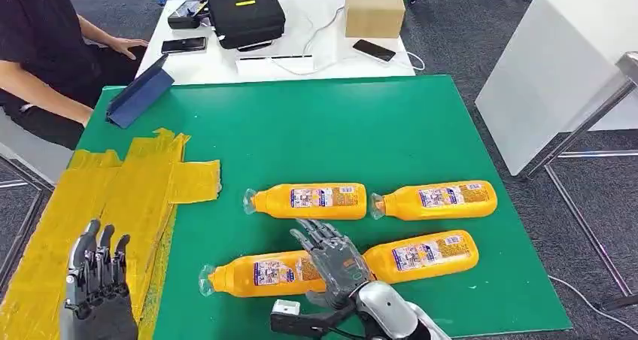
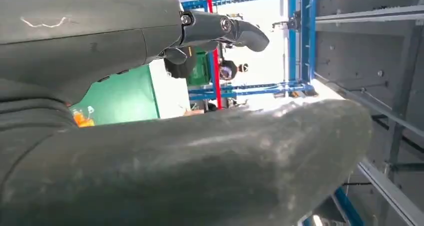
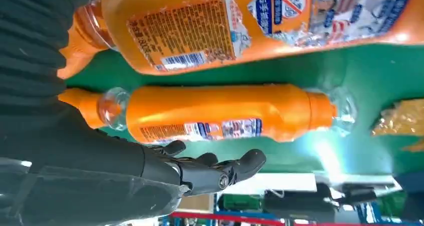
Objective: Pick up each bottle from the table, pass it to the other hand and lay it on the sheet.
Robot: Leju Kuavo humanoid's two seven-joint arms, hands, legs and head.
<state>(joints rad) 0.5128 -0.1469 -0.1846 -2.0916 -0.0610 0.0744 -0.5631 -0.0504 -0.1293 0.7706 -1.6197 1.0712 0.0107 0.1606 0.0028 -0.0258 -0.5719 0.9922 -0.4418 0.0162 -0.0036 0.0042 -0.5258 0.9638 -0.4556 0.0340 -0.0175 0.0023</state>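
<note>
Over the near-left bottle (image 1: 263, 274) on the bench (image 1: 316, 129), the right hand (image 1: 335, 253) hovers wide, holding nothing; it should lower squarely and wrap the middle. Left hand (image 1: 94, 268) waits spread above the sheet (image 1: 113, 197).

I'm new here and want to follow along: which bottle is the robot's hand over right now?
On the green table, four orange bottles lie in two rows. It is the near-left bottle, nearest the yellow sheet, the one under the right hand.

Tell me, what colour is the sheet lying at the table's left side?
Yellow: the sheet is crinkled yellow, lying over the green table. The head view shows it best.
</note>
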